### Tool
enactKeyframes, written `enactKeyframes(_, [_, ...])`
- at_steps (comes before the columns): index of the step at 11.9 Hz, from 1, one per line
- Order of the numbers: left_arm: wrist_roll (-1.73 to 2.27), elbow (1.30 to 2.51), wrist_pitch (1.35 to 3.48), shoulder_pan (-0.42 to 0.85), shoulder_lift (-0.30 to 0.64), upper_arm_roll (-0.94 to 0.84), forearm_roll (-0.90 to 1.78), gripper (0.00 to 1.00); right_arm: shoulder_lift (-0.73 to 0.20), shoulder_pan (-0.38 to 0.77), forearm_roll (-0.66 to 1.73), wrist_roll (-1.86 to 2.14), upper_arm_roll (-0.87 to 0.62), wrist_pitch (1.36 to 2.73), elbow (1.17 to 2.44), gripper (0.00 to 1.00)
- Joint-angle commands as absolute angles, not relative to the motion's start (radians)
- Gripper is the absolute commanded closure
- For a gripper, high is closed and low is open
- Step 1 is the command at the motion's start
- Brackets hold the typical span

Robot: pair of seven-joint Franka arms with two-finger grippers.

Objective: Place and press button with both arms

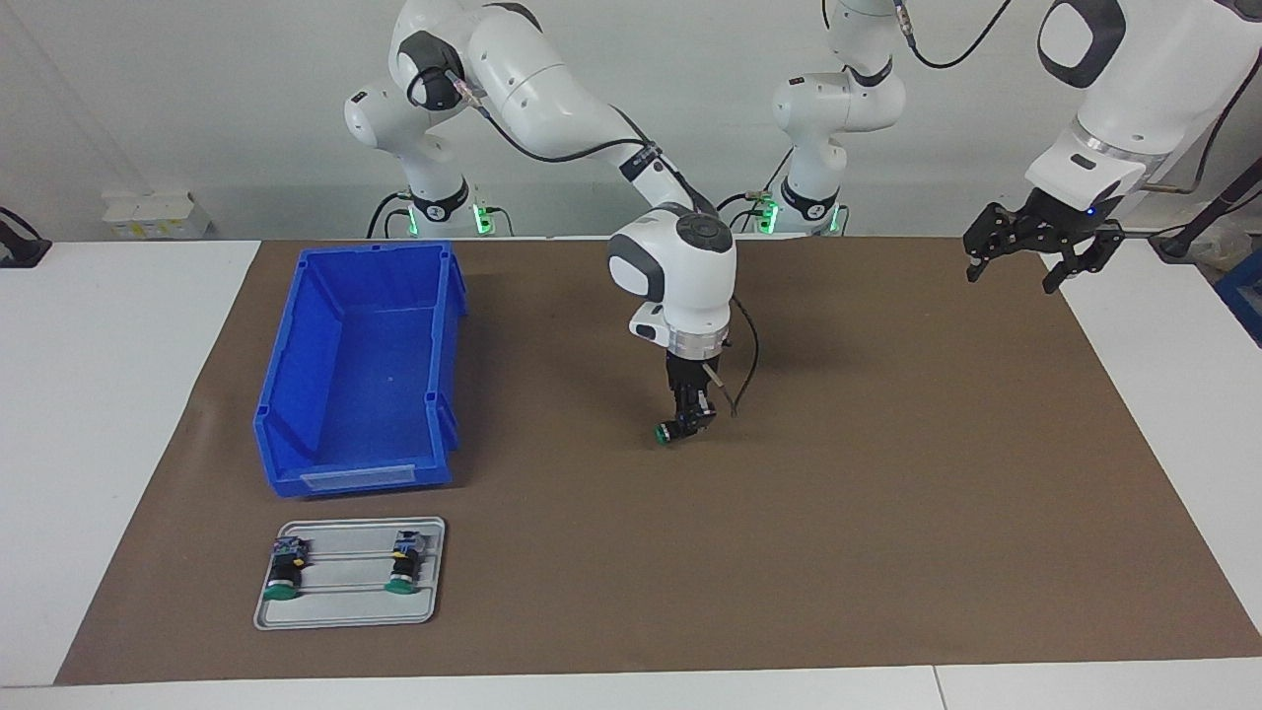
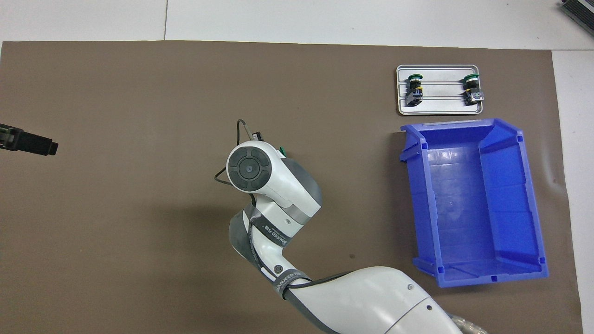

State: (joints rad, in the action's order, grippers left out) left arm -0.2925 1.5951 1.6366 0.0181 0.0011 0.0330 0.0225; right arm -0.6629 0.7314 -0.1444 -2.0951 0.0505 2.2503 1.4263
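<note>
My right gripper (image 1: 691,422) points straight down over the middle of the brown mat and is shut on the button (image 1: 670,432). The button lies sideways in the fingers, with its green cap toward the right arm's end of the table. It hangs very close to the mat, and I cannot tell whether it touches. In the overhead view the right wrist covers the gripper and only the button's green cap (image 2: 281,150) peeks out. My left gripper (image 1: 1033,258) waits open and empty, raised over the mat's edge at the left arm's end, and only the left gripper's tip (image 2: 29,141) shows from overhead.
A blue bin (image 1: 296,345) (image 2: 420,185) stands empty at the right arm's end of the mat. Farther from the robots lies a grey tray (image 1: 345,603) (image 2: 441,107) holding two green-capped switches (image 1: 284,574) (image 1: 402,567).
</note>
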Motion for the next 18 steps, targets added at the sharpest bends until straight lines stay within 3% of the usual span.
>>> enactKeyframes(1, [-0.24, 1.615, 1.641, 0.012, -0.017, 0.031, 0.017, 0.0, -0.655, 0.721, -0.15, -2.117, 0.046, 2.233, 1.434, 0.84])
enactKeyframes(6, [-0.149, 1.617, 1.635, 0.012, -0.018, 0.031, 0.014, 0.0, -0.655, 0.716, -0.135, -2.12, 0.046, 2.235, 1.433, 0.25])
enactKeyframes(11, [-0.167, 1.615, 1.687, 0.032, -0.011, 0.02, 0.015, 0.0, -0.661, 0.687, -0.14, -2.106, 0.048, 2.105, 1.353, 0.21])
enactKeyframes(13, [-0.272, 1.626, 1.716, 0.067, -0.006, 0.02, 0.015, 0.0, -0.634, 0.623, -0.121, -2.035, 0.028, 2.089, 1.345, 0.22])
enactKeyframes(18, [-0.708, 1.66, 1.792, 0.123, 0.028, 0.017, 0.076, 0.0, -0.447, 0.399, 0.021, -1.549, -0.021, 1.867, 1.345, 0.22])
